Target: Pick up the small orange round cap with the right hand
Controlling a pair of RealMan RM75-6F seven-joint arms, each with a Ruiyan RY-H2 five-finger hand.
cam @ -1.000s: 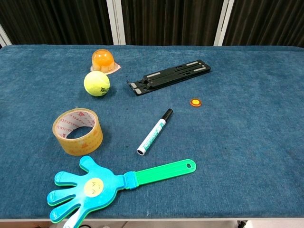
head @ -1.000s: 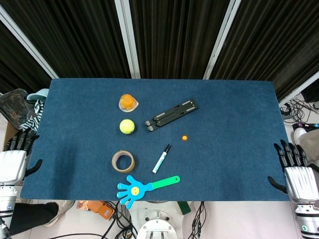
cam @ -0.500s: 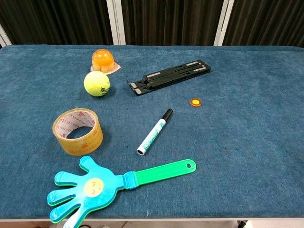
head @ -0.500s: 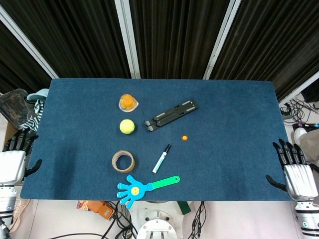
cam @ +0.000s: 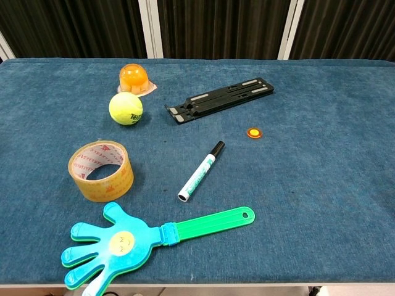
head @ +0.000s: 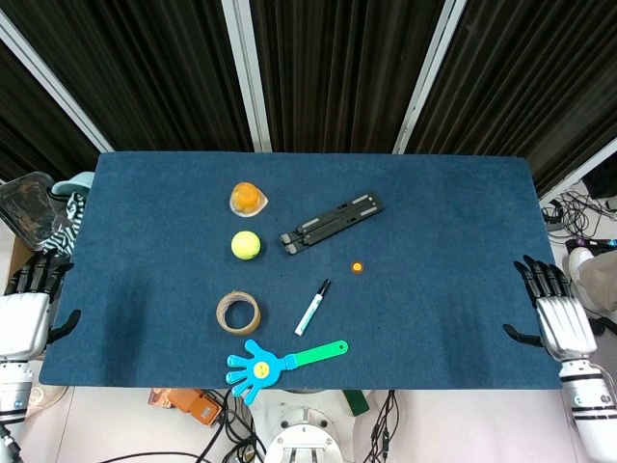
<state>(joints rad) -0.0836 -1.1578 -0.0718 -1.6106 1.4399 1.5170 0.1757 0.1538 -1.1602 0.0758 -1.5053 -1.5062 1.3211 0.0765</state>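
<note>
The small orange round cap [head: 357, 266] [cam: 253, 132] lies flat on the blue table, right of the marker and below the black stand. My right hand [head: 552, 313] hovers at the table's right edge, far to the right of the cap, fingers spread and holding nothing. At the table's left edge my left hand [head: 29, 304] stays with fingers apart and nothing in it. Neither hand shows in the chest view.
A black folding stand [head: 332, 222], a white marker [head: 312, 308], a tennis ball [head: 246, 245], an orange jelly cup [head: 248, 198], a tape roll [head: 238, 313] and a blue hand clapper [head: 280, 363] lie left of and around the cap. Blue cloth [head: 453, 251] spans between cap and right hand.
My right hand has come lower and slightly inward along the table's right edge. The left hand and the objects have not moved.
</note>
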